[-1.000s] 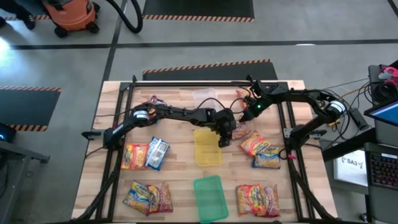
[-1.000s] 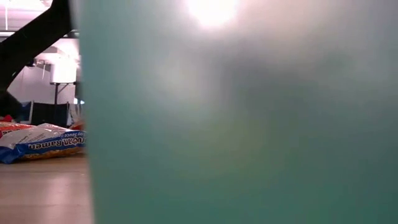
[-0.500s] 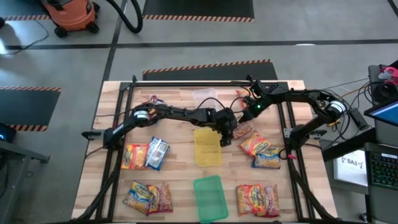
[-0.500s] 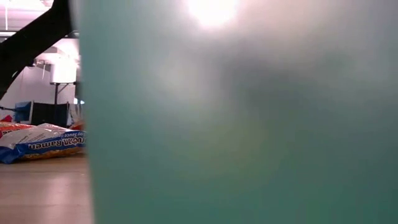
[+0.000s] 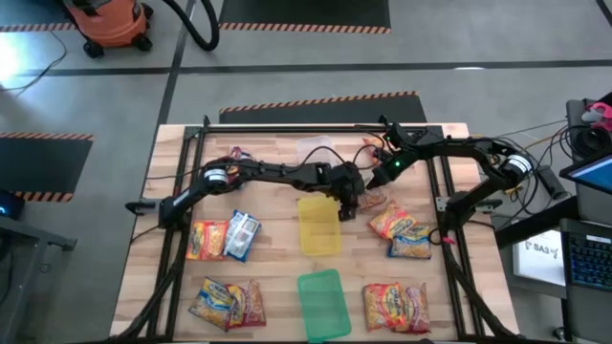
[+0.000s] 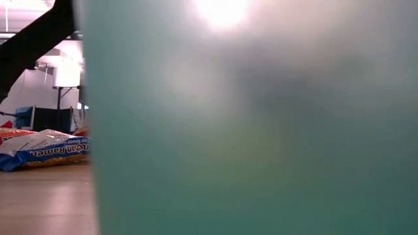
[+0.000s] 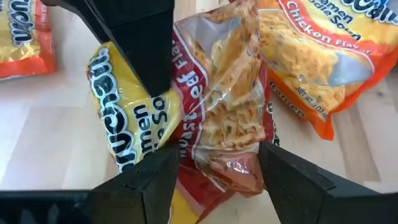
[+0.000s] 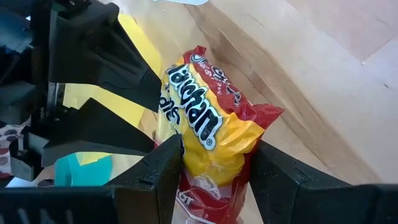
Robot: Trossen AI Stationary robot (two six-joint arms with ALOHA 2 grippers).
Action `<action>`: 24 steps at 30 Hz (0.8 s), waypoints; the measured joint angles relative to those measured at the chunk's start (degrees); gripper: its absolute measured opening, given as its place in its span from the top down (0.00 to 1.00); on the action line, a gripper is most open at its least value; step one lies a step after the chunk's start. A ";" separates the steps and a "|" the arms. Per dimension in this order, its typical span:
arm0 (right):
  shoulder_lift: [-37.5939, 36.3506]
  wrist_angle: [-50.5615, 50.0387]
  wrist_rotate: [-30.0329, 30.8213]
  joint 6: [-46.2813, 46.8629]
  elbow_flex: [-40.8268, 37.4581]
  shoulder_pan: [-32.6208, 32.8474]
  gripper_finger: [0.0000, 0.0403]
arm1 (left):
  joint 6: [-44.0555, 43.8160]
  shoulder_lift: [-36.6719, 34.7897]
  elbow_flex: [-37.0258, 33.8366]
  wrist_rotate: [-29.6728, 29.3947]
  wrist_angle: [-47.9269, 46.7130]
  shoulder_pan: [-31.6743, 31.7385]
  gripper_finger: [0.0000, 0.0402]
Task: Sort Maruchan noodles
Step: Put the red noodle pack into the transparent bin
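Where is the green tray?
In the high view the green tray lies at the table's near edge, in the middle, just below the yellow tray, with noodle packets on both sides of it.

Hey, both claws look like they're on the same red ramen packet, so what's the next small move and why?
Probably back the left claw off. Only the right claw has the red beef ramen packet between its fingers, and the left is just at its edge beside the yellow tray, so the left should get clear before the right moves.
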 joint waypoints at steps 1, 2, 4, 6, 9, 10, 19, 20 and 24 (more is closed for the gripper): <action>0.00 -0.02 0.02 0.00 0.00 0.02 0.61 | 0.02 0.00 0.00 -0.02 -0.02 -0.02 0.48; 0.00 -0.10 0.02 0.02 0.00 0.02 0.61 | 0.02 -0.02 0.00 0.00 -0.02 -0.04 0.48; 0.00 -0.08 0.09 0.02 0.00 0.02 0.61 | 0.02 -0.06 0.00 0.13 -0.07 -0.04 0.48; -0.02 -0.04 0.16 0.02 0.00 0.02 0.61 | 0.04 -0.10 0.00 0.23 -0.28 -0.04 0.48; -0.04 0.12 0.24 0.02 0.00 0.09 0.61 | 0.50 -0.43 0.07 0.35 -2.44 -0.07 0.48; -0.04 0.13 0.24 0.00 0.00 0.11 0.61 | 0.52 -0.53 0.11 0.42 -3.41 -0.07 0.48; -0.11 0.04 0.46 -0.13 -0.02 0.09 0.61 | 1.65 -4.34 0.09 1.38 -6.73 -1.71 0.48; -0.11 0.09 0.52 -0.13 -0.02 0.04 0.61 | 2.13 -5.32 0.09 1.51 -6.77 -1.90 0.48; -0.53 0.55 0.91 0.00 -0.02 -0.07 0.61 | 3.63 -9.43 -0.02 1.66 -8.40 -2.60 0.48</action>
